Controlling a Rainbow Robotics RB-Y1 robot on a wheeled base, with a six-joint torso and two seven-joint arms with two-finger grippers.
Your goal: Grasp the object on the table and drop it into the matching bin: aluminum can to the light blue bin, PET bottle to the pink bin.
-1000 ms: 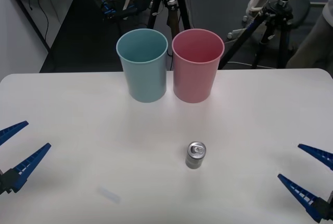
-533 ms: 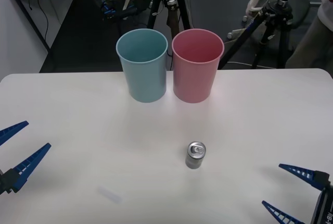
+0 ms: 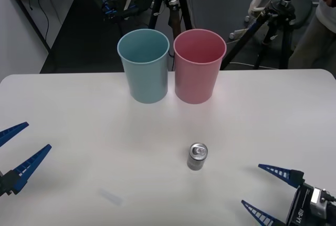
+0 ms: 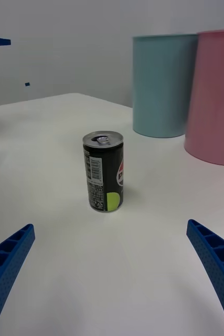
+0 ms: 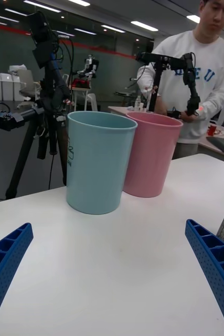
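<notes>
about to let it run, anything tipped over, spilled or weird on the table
Nothing stands out. The can stands upright on the table, apart from both bins. The blue bin and pink bin stand upright side by side. Both grippers, left and right, are open and hold nothing.

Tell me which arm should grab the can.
Right. The right gripper is open beside the can, and its wrist view has the can centred between its jaws. The left gripper sits at the table's far left edge.
</notes>
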